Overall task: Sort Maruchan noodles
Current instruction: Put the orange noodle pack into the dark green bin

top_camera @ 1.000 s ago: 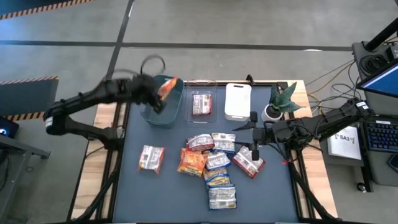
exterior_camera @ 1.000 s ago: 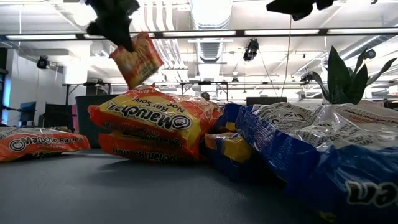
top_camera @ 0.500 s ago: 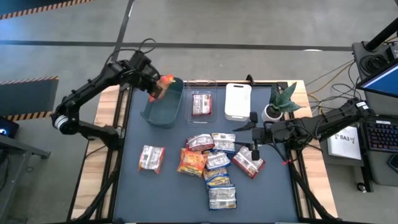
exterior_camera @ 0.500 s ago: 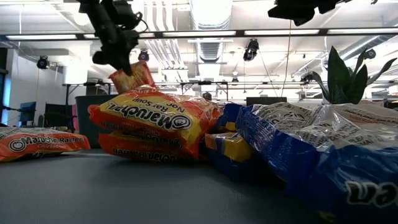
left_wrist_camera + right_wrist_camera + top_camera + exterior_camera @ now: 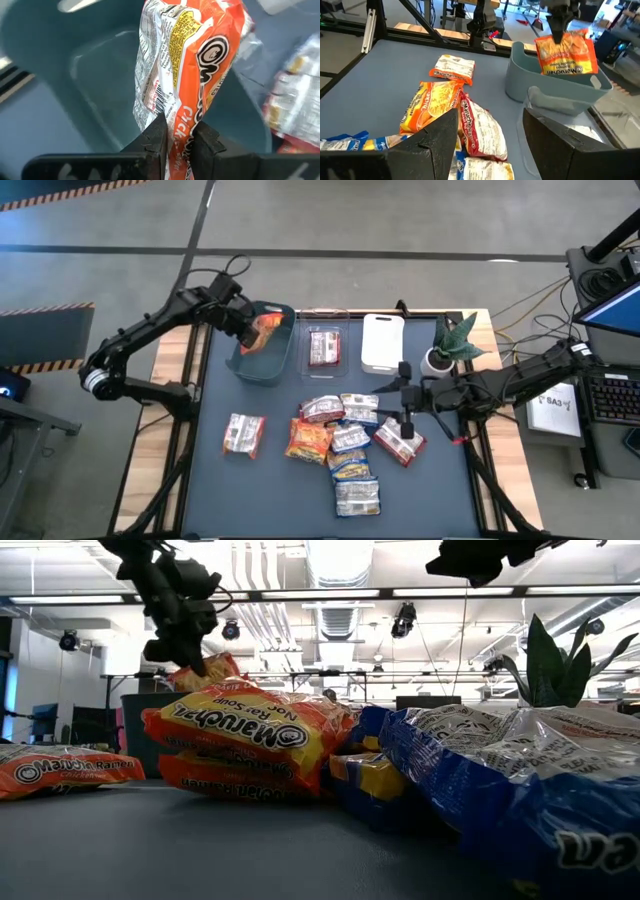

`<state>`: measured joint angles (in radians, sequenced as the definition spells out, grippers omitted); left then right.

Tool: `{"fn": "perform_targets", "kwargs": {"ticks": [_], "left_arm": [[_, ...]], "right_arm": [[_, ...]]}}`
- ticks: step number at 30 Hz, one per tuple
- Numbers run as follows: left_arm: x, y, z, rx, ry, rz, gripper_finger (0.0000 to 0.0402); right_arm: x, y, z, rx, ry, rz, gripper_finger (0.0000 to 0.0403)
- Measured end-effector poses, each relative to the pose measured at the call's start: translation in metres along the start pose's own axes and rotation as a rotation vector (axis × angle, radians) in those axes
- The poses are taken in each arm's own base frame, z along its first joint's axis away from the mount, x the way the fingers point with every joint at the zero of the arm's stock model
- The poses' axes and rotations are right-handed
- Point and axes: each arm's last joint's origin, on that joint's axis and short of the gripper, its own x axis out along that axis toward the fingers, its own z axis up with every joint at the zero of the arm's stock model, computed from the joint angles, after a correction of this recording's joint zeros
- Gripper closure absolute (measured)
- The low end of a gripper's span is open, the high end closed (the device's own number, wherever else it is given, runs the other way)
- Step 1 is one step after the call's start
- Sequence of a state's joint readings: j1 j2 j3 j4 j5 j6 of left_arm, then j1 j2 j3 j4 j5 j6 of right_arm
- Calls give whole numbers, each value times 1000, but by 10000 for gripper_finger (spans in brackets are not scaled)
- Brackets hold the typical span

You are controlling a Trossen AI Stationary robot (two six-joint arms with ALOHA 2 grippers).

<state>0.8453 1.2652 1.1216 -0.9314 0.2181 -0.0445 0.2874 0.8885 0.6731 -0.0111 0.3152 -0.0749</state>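
Left gripper (image 5: 176, 142) is pinching glossy orange packet (image 5: 192, 75) upright over teal bin (image 5: 262, 352); right gripper (image 5: 490, 137) is hovering with fingers spread above the desk (image 5: 270, 480) pile.

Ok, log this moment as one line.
left hand: shut on orange plastic noodle packet | over teal plastic bin | right hand: open, above pile

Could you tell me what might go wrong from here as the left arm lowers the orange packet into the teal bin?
The left gripper pinches the orange packet only by one edge, so it could slip or swing and catch the teal bin at its rim, landing outside. The right gripper is open high above a red-and-white packet beside the crowded pile; closing there would grasp nothing.
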Motion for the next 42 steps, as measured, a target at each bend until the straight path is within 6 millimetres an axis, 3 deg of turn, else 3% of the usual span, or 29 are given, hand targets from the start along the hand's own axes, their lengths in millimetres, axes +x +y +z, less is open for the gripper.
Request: {"fn": "perform_targets", "kwargs": {"ticks": [6,32,42], "left_arm": [[5,8,1,-55,-12,14,364],[74,22,13,-226,78,-51,364],[82,25,17,-224,62,-37,337]], "right_arm": [[2,1,4,-36,-36,-3,193],[-1,-1,6,-61,-54,-6,193],[-1,-1,6,-58,-50,-6,193]]}}
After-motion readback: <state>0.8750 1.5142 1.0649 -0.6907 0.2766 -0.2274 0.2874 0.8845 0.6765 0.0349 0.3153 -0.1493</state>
